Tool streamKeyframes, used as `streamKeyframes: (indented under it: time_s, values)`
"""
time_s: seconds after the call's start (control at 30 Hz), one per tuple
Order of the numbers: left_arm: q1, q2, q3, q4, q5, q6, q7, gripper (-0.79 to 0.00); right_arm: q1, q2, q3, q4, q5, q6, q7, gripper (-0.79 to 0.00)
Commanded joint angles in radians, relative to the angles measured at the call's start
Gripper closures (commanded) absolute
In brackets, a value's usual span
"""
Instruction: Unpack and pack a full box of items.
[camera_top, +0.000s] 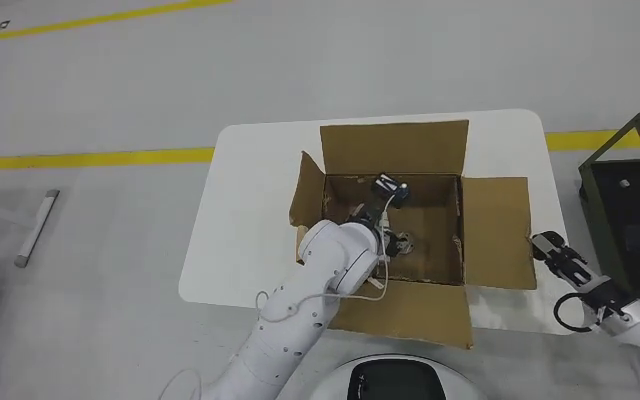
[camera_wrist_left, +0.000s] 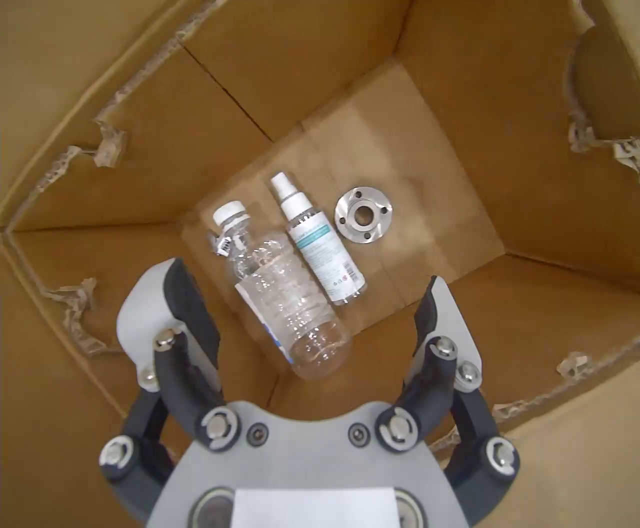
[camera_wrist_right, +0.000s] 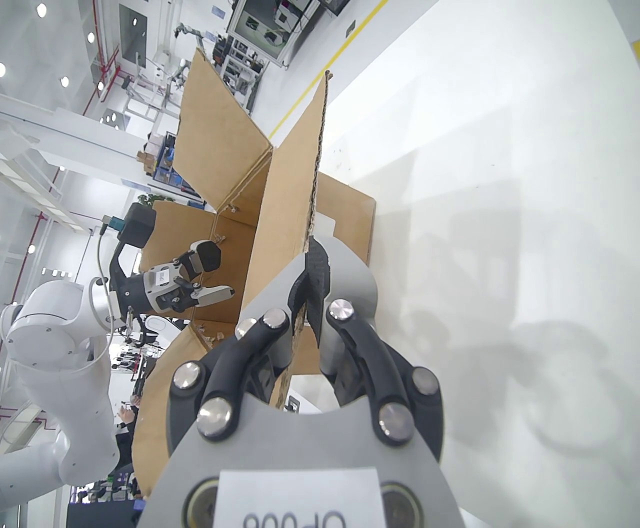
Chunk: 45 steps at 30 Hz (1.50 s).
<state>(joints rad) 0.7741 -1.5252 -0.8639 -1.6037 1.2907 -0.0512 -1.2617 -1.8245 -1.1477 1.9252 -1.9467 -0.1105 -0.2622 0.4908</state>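
An open cardboard box (camera_top: 395, 148) stands on the white table (camera_top: 245, 225). On its floor lie a clear plastic bottle (camera_wrist_left: 287, 295), a white spray bottle (camera_wrist_left: 320, 245) beside it and a round metal flange (camera_wrist_left: 363, 215), apart from both. My left gripper (camera_wrist_left: 304, 280) hangs open inside the box above the clear bottle, holding nothing; it also shows over the box in the top view (camera_top: 388, 228) and in the right wrist view (camera_wrist_right: 212, 275). My right gripper (camera_wrist_right: 311, 257) is shut on the edge of the box's right flap (camera_top: 497, 232), at the table's right side (camera_top: 543, 243).
All the box's flaps are folded outward. The box's torn flap corners (camera_wrist_left: 107, 145) ring the left gripper. A dark green cabinet (camera_top: 612, 200) stands just off the table's right edge. Bare table lies left of the box.
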Motion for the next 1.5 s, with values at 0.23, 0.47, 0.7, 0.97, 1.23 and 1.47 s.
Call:
streamKeyframes:
  time_s: [0.23,0.47,0.7,0.97,1.23,1.47]
  values:
    - [-0.001,0.0,0.0,0.0,0.002,0.0,0.0,-0.785,0.004,0.002,0.008,-0.016,-0.001,0.007,0.003,0.0]
    - [-0.001,0.0,0.0,0.0,0.002,0.0,0.0,-0.785,0.014,0.003,0.0,-0.018,-0.019,0.01,0.003,0.0]
    - [0.014,-0.001,0.024,0.047,0.111,0.025,0.012,-0.785,0.022,0.004,-0.008,-0.016,-0.026,0.014,-0.002,0.0]
    - [-0.05,-0.03,0.018,0.181,0.147,0.246,-0.097,-0.785,0.019,0.003,-0.012,-0.016,-0.03,0.018,-0.011,0.0]
    - [-0.108,-0.067,0.025,0.305,0.049,0.325,-0.129,-0.785,0.02,0.004,-0.014,-0.016,-0.032,0.018,-0.015,0.0]
    - [-0.128,-0.088,0.046,0.372,0.031,0.328,-0.112,-0.785,0.025,0.005,-0.013,-0.011,-0.034,0.02,-0.014,0.0]
